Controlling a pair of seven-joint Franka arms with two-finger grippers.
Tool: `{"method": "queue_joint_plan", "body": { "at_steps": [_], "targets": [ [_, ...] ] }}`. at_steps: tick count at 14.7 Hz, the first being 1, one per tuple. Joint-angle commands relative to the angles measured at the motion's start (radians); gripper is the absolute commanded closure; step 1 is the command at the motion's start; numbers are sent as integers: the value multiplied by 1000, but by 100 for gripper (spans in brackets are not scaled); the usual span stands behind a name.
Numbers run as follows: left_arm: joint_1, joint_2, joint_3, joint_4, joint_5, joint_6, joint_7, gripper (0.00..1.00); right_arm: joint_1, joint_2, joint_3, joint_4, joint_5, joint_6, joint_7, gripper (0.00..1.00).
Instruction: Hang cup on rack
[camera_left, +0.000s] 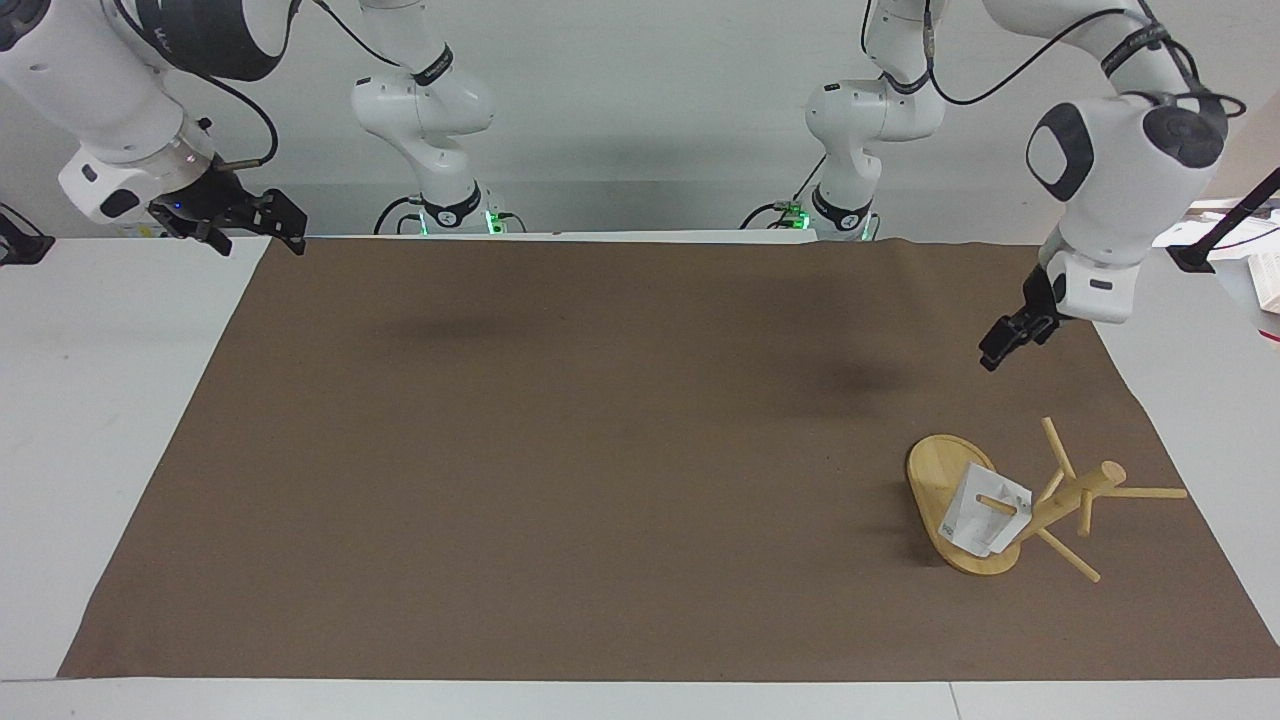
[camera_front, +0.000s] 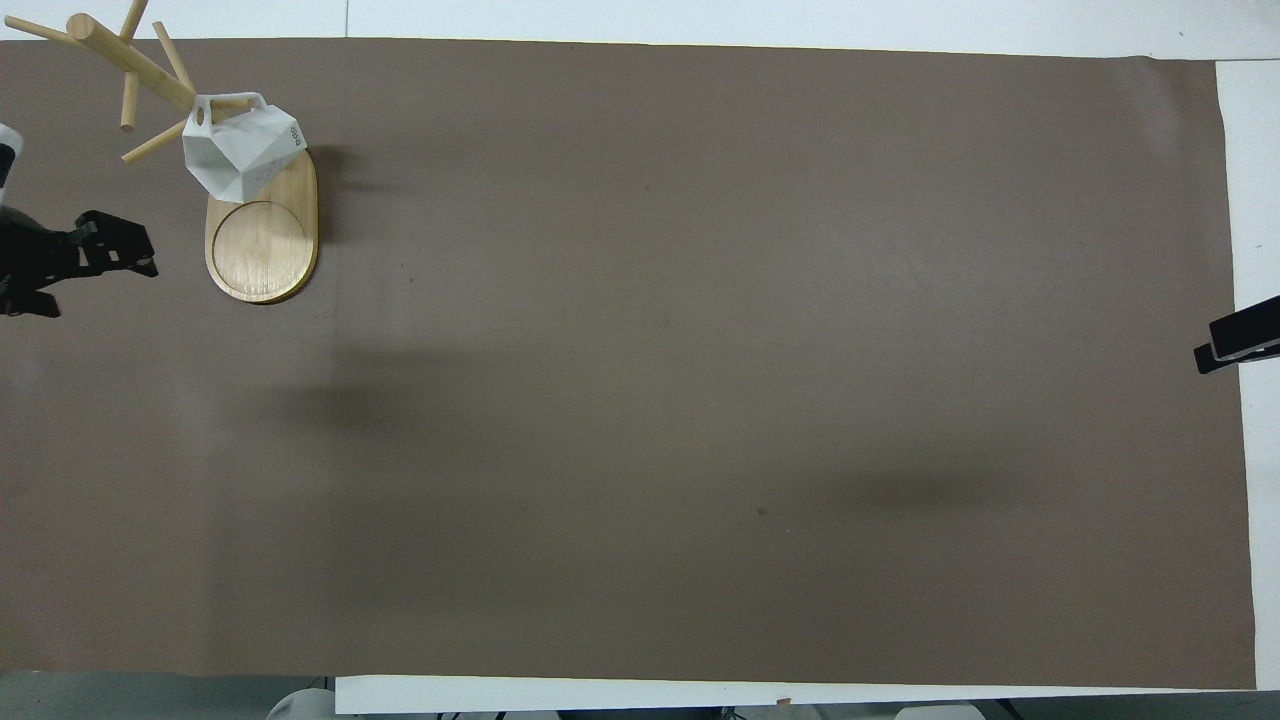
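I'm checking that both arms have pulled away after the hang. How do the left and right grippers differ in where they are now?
The left gripper is up over the brown mat, close to the rack where the cup hangs on a peg. The right gripper waits over the mat's side edge at the right arm's end. Both hold nothing.

Bright, even light; soft blurred shadows on the brown mat (camera_left: 600, 450).

Setting: robotics lab. Evidence: two white arm bases (camera_left: 440, 205) bolted at the head of a white table (camera_left: 100, 420), cables and green status lights beside them; brown mat (camera_left: 600, 450) on the table; plain grey wall.
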Motion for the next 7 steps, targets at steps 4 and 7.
{"method": "queue_joint_plan", "body": {
  "at_steps": [4, 7],
  "targets": [
    [-3, 13, -8, 178, 30, -192, 218, 0, 12, -10, 7, -3, -3, -5, 12, 0],
    [15, 10, 5, 175, -60, -180, 221, 0, 12, -10, 7, -3, -3, -5, 12, 0]
  ]
}}
